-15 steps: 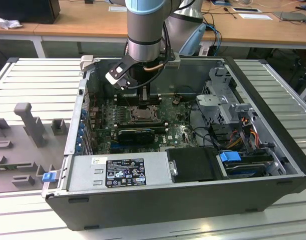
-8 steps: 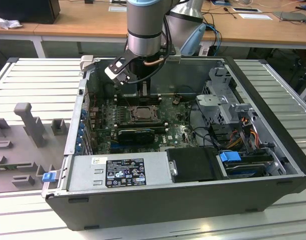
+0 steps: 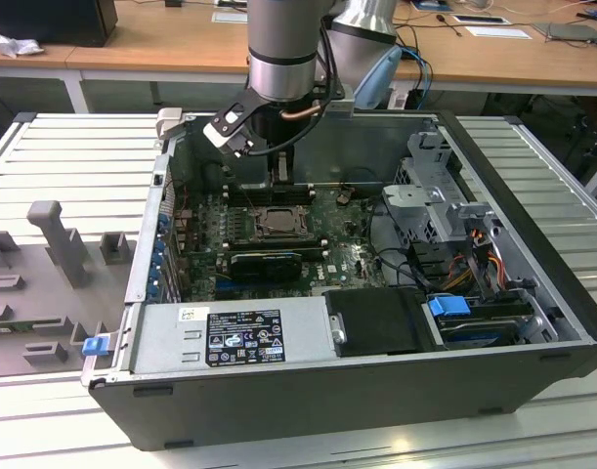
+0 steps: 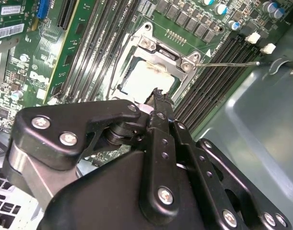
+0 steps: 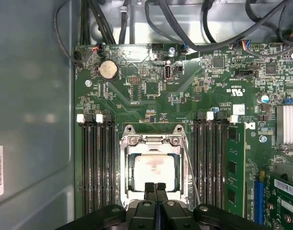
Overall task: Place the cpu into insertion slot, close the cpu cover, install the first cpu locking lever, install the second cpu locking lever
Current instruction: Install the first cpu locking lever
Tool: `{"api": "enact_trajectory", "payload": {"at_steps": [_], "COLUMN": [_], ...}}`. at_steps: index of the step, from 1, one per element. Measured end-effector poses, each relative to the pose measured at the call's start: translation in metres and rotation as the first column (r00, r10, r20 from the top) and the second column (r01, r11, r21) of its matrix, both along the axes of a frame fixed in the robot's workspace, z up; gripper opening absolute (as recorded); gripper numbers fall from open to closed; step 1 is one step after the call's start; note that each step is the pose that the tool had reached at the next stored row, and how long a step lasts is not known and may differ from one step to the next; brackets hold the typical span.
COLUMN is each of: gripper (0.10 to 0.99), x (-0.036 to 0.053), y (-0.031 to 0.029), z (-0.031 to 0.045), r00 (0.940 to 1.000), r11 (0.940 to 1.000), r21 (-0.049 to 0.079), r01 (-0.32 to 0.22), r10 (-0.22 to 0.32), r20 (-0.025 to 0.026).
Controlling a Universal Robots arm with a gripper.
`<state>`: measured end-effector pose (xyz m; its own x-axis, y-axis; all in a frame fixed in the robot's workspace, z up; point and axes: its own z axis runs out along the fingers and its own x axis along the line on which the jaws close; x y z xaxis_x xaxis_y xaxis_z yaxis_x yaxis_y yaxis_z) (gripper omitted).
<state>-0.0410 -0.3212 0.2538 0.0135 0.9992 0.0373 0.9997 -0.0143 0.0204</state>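
Note:
The cpu (image 5: 153, 173) lies flat in the socket on the green motherboard (image 5: 151, 81), its pale top showing through the open centre of the cpu cover (image 5: 153, 140). The grey cover frame (image 4: 182, 79) lies down around the chip (image 4: 144, 79). My gripper (image 5: 155, 188) hangs just above the chip's edge, its two black fingers pressed together with nothing between them. In the second wrist view the gripper's tip (image 4: 158, 96) is over the chip's side. A thin wire locking lever (image 4: 228, 63) slants away from the socket across the memory slots (image 5: 192, 167). In the exterior view, the gripper (image 3: 278, 178) is above the socket (image 3: 277, 222).
The open computer case (image 3: 533, 293) has steel walls around the board. Memory slots (image 5: 93, 163) flank the socket on both sides. Black cables (image 5: 184, 28) run along the board's edge. A drive cage (image 3: 440, 200) and a power supply (image 3: 230, 332) sit inside.

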Motion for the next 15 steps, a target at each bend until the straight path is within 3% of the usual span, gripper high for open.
{"api": "enact_trajectory", "payload": {"at_steps": [4,15], "gripper": [0.106,0.106], "x": [0.0000,0.0000], "y": [0.0000,0.0000], "z": [0.0103,0.0211], "r00": [1.0000,1.0000], "r11": [1.0000,1.0000], "r21": [0.000,0.000], "r01": [0.000,0.000], "r10": [0.000,0.000], "r20": [0.0000,0.0000]}}
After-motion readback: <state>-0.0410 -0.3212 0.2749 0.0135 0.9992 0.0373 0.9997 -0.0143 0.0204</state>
